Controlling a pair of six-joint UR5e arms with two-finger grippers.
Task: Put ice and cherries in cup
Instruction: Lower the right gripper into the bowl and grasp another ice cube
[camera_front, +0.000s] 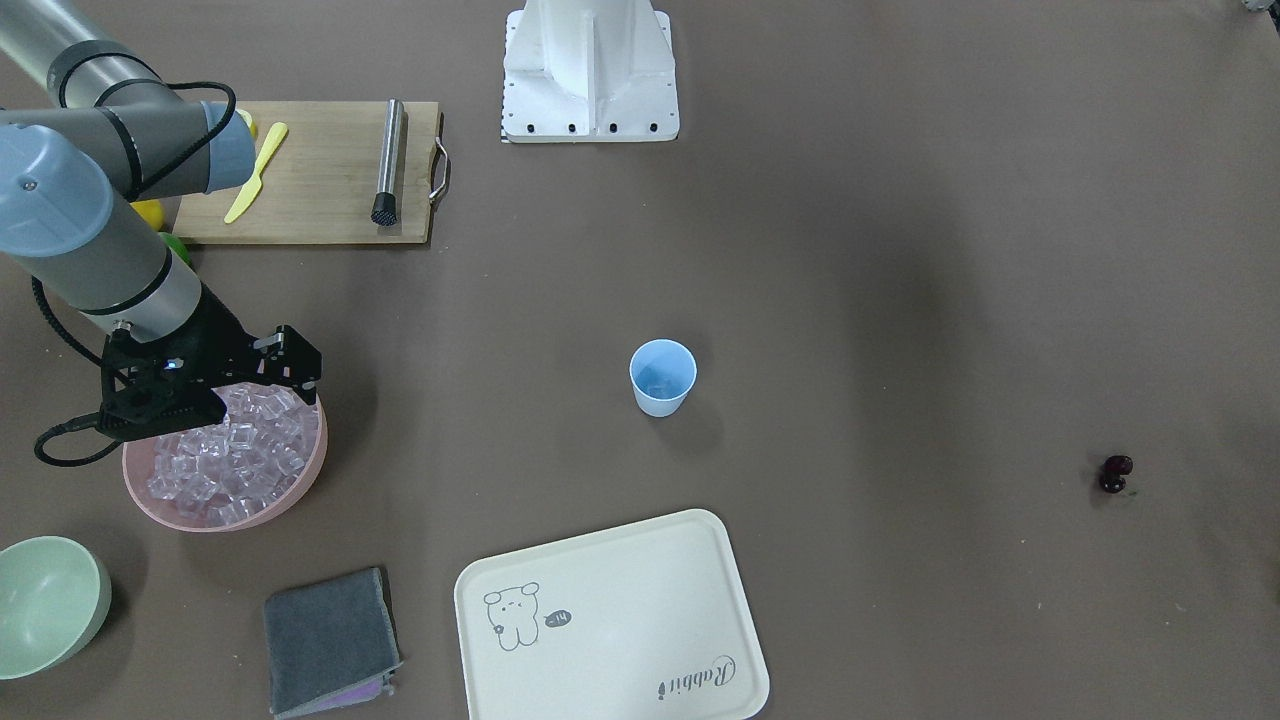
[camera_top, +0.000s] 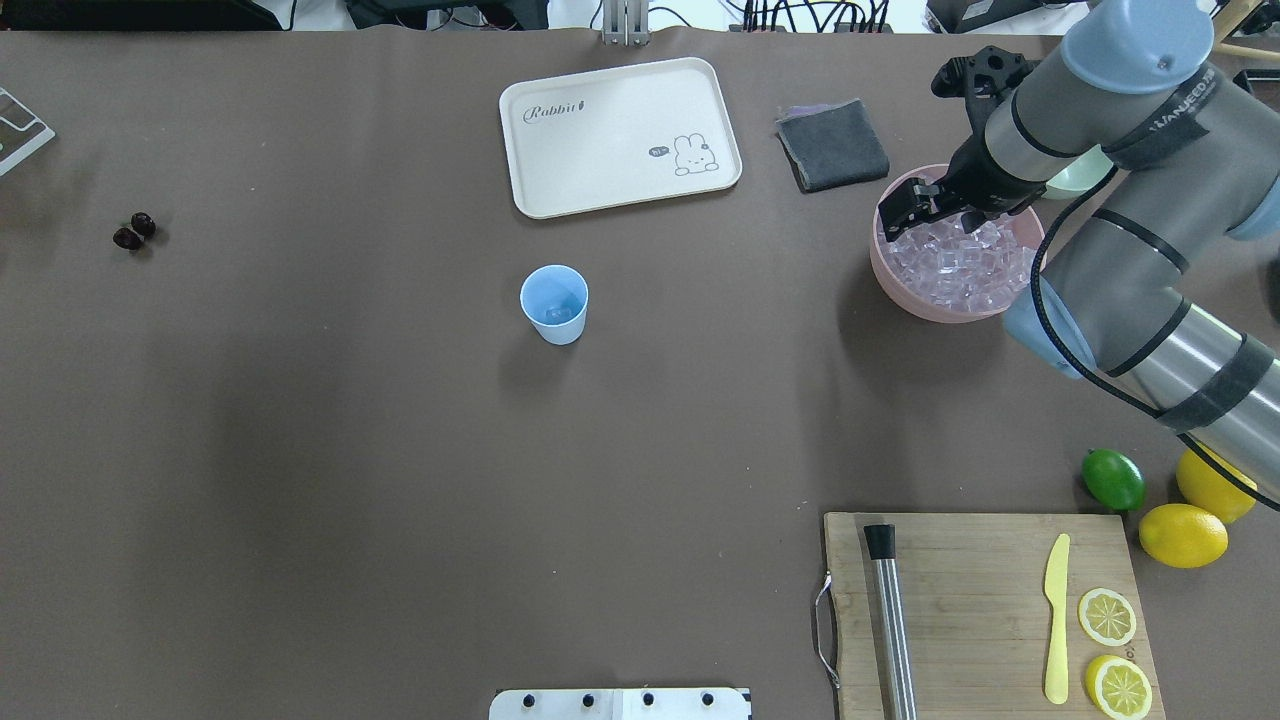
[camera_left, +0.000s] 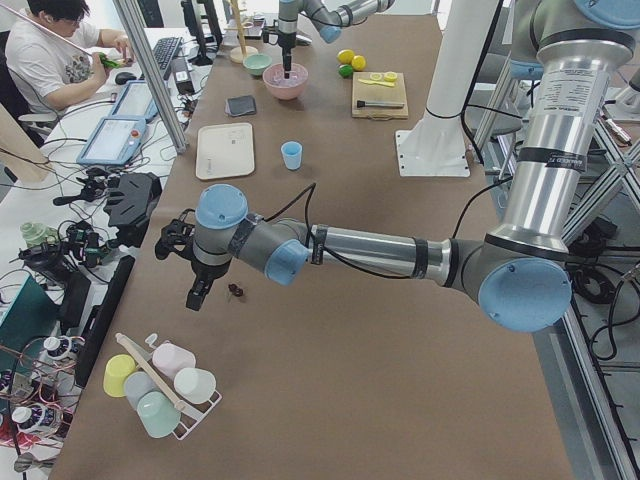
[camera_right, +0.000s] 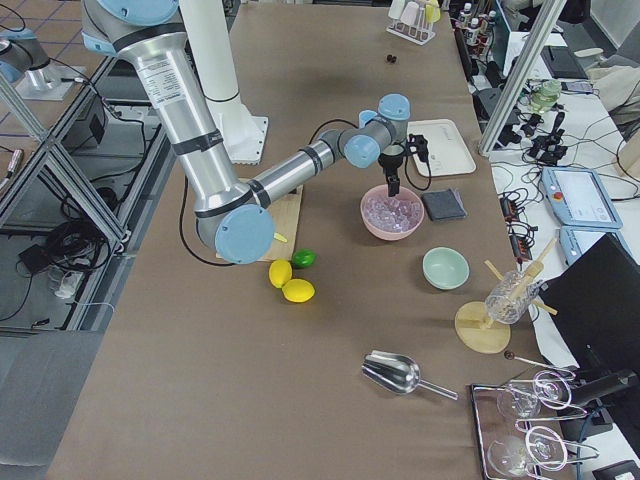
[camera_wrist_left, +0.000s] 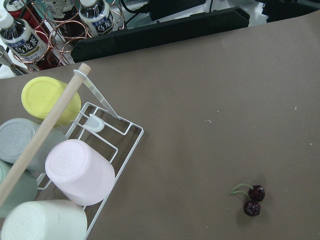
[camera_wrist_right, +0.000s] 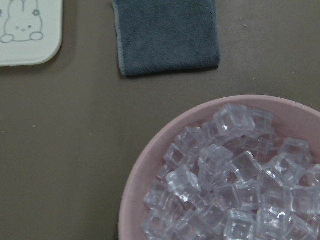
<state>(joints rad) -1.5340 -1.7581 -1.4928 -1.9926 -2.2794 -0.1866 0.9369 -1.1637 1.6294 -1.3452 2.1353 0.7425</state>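
Observation:
The light-blue cup (camera_top: 554, 303) stands upright mid-table, with something faint and glassy at its bottom. Ice (camera_top: 960, 260) fills a pink bowl (camera_top: 895, 290) at the right. My right gripper (camera_top: 908, 212) hangs just above the ice near the bowl's far-left rim; its fingers look apart with nothing between them. The right wrist view shows the ice (camera_wrist_right: 235, 185) but no fingers. The cherries (camera_top: 133, 230) lie on the table at the far left. In the exterior left view my left gripper (camera_left: 198, 295) hovers beside the cherries (camera_left: 236, 291); I cannot tell whether it is open or shut.
A cream tray (camera_top: 620, 135) and a grey cloth (camera_top: 832, 145) lie at the far side. A cutting board (camera_top: 985, 610) holds a metal rod, a yellow knife and lemon slices, with a lime and lemons beside it. A rack of cups (camera_wrist_left: 75, 165) stands near the cherries.

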